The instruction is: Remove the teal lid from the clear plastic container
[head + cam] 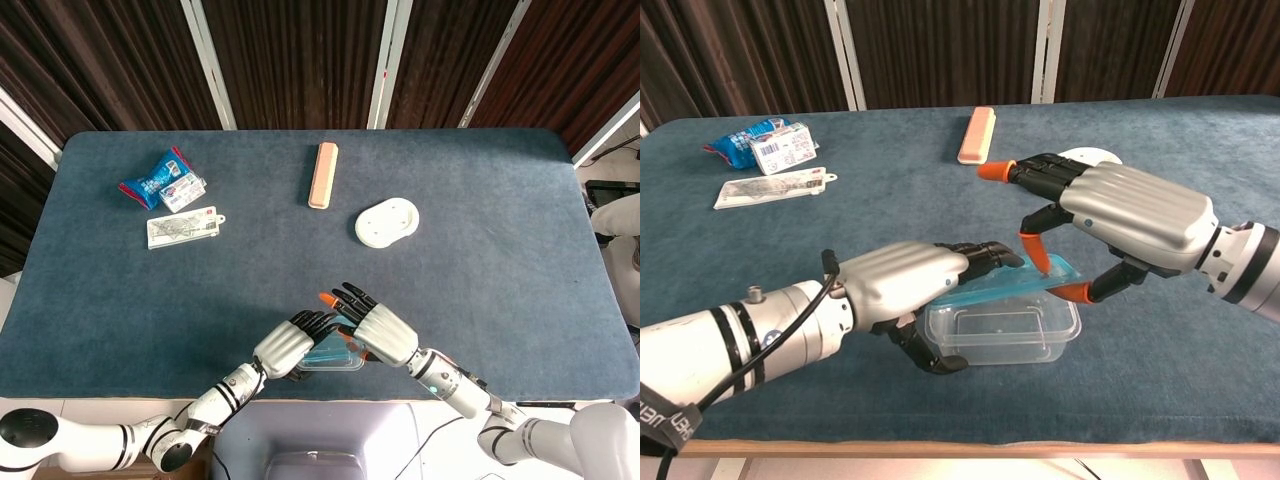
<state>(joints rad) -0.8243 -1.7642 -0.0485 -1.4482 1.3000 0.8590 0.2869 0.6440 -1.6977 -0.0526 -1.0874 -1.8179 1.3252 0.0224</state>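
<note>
light: bright, even, from overhead; shadows: soft and short beneath the hands | glare: faint sheen on the right hand's (1135, 215) silver shell and the clear plastic container (1002, 334) | focus: both views sharp; chest view bowed slightly at edges

Blue table (520, 290) w/ dark curtains (290, 60) (white strips).

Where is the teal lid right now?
In the chest view, the teal lid sits tilted atop the clear container, pinched by the right hand at the table's near edge.

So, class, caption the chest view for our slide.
Right hand pinches the teal lid while the left hand grips the clear container.
</note>
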